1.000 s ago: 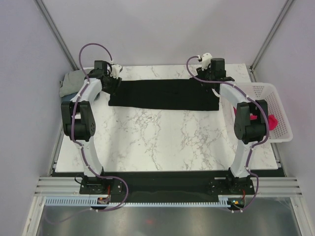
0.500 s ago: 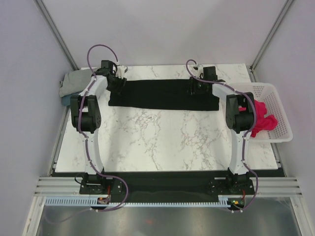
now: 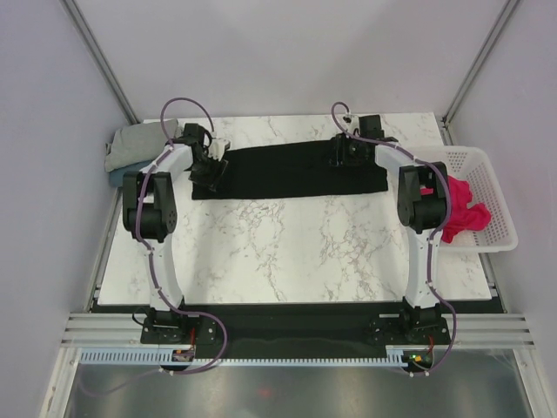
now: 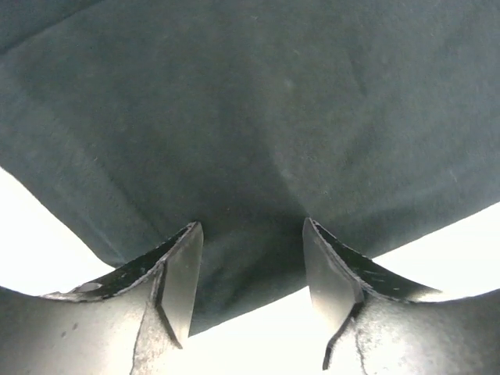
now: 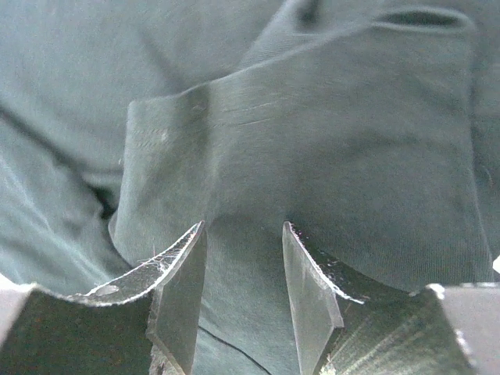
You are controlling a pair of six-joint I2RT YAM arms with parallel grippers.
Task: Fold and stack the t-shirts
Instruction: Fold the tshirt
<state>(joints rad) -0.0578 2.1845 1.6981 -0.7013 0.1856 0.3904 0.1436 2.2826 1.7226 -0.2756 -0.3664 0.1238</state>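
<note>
Nearest the arm bases, the marbled desk (image 3: 287,248) lies bare across its front half. Beyond this, the black t-shirt (image 3: 291,170) lies as a long, flat band running left to right across the far half of the desk. Both arms reach forward onto it.

The left claw (image 4: 250,226) sits over the shirt's left end. In the left wrist view its fingers (image 4: 183,273) stand apart, released, with the near hem of the dark cloth lying between them and white desk showing on either side.

The right claw (image 5: 244,226) sits nearer the shirt's right end, close to the far edge. It is also released, with its fingers (image 5: 181,301) astride a raised fold of wrinkled cloth.

At the right edge of the desk, a white mesh basket (image 3: 498,228) holds the crumpled pink-red t-shirt (image 3: 461,216), partly hidden by the right arm.

At the far left corner, the grey t-shirt (image 3: 132,144) lies folded on top of the dusty blue t-shirt (image 3: 114,177), of which only a sliver shows.
</note>
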